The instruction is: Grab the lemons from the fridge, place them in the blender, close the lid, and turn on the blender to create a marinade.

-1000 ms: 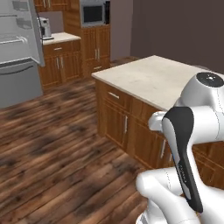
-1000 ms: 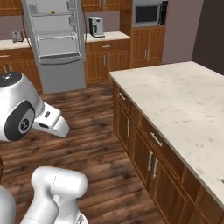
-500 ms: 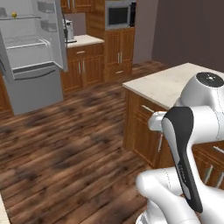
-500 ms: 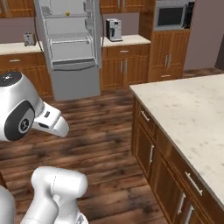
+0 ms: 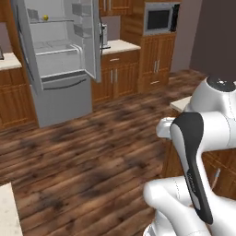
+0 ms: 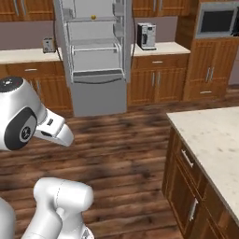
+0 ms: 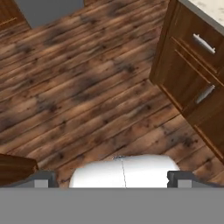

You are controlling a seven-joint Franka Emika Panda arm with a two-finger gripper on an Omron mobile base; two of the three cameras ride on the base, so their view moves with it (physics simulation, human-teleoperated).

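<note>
Still a long way from the fridge (image 5: 60, 73), doors swung open, one lemon (image 5: 45, 17) sitting on the top shelf well apart from the arm; second lemon not made out. Tool (image 7: 113, 178) aimed down at the wooden floor (image 7: 87, 87), fingertips spread wide at the lower corners of the hand view, nothing between them. Blender and lid not made out from here. Likely risks: approaching at an angle and clipping the open right fridge door (image 5: 94, 37), which juts out toward the room; reaching for the high shelf from too far off and running out of stretch; nudging the round fruit so that it rolls back on the shelf or off its edge. Also worth watching: the island surface (image 6: 210, 135) and its drawer fronts (image 7: 192, 65) just beside the base on the right, close enough to catch an elbow in a wide swing. Around the fridge: a coffee machine (image 6: 146, 36) on the surface to its right, a toaster (image 6: 48, 45) on the surface to its left, a built-in microwave (image 6: 218, 21) further right. Open floor between base and fridge, nothing standing in the path.
</note>
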